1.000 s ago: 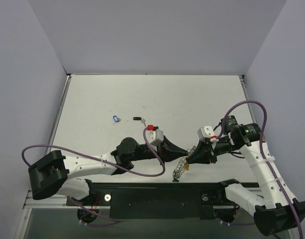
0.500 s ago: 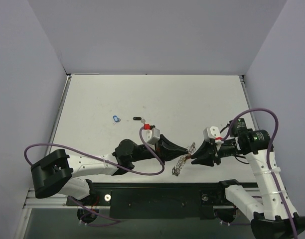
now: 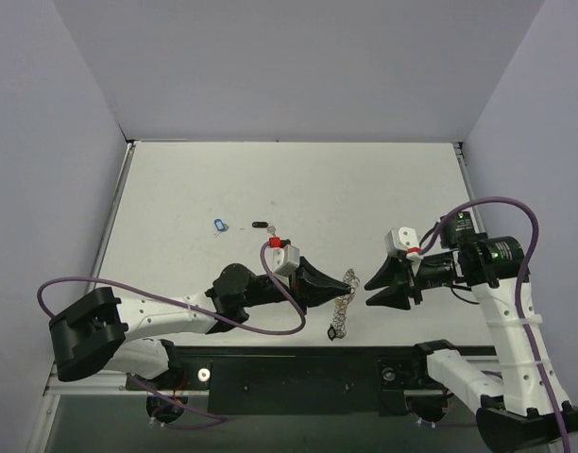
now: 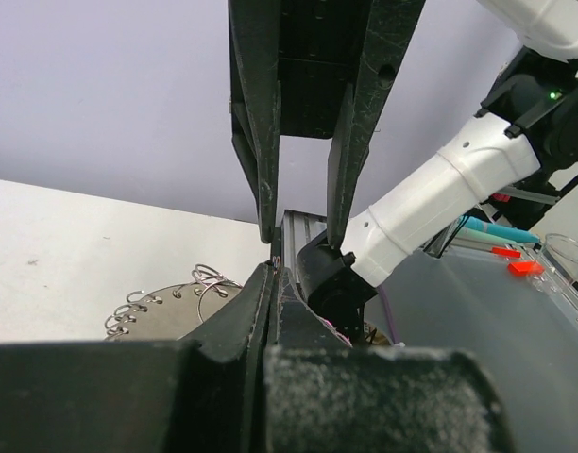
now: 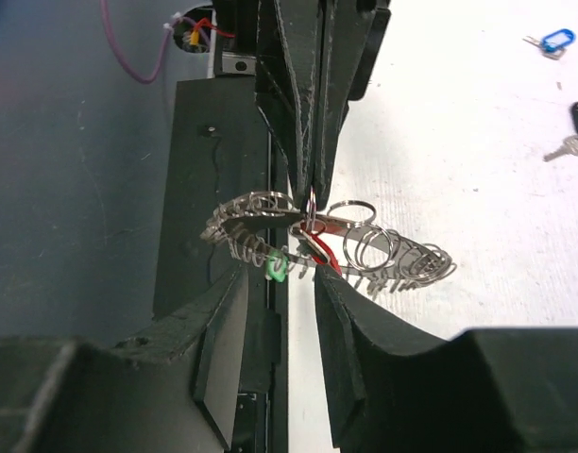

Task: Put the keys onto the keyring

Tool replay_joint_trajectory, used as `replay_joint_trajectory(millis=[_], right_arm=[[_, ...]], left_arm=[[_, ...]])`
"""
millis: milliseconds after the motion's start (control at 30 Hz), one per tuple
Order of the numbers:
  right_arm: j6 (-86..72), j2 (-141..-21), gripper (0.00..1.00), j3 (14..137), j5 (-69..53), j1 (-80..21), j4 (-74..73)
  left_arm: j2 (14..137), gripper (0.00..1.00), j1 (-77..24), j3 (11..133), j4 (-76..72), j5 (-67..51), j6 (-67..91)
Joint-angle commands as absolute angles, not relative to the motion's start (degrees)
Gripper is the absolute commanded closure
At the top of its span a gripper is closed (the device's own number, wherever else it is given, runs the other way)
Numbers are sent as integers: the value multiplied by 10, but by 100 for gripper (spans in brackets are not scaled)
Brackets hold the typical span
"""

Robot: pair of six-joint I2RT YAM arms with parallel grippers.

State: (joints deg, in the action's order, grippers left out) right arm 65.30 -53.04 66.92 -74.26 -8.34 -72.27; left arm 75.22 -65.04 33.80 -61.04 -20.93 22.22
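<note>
The keyring (image 3: 342,302), a silver disc rimmed with wire loops, is hanging tilted near the desk's (image 3: 298,179) front edge, carrying a green key (image 5: 278,267) and a red key (image 5: 324,253). The left tool (image 3: 349,281) is pinching its rim. The right tool (image 3: 368,293), against the ring half a second ago, is now standing apart, fingers spread. A blue key (image 3: 221,225) and a black key (image 3: 261,225) are lying farther back.

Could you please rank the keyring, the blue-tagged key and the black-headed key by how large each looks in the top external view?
1. keyring: clearly the largest.
2. blue-tagged key and black-headed key: both are tiny and look much alike, so I would not rank one above the other.
</note>
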Motion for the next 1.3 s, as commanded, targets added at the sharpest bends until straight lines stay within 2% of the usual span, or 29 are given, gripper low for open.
replay_joint_trajectory(millis=[0,400,567,967,1267], right_arm=[[664,-561,69,699,-737,-119,-745],[657,-618,73,723,-731,-157,-739],[638,-619,82,709,-728,-170,-719],[607,-615,88,676,-706,-184,-675],[600,-620,100,686,-728,-189,-673]], left_arm=[[742,100,-648,349,-645,-218,220],[764,100,-648,356,-674,-221,230],[773,100,-648,357,-686,-218,234],[777,100,-648,359,-696,-213,241],[785,100,-648,362,-693,-213,250]])
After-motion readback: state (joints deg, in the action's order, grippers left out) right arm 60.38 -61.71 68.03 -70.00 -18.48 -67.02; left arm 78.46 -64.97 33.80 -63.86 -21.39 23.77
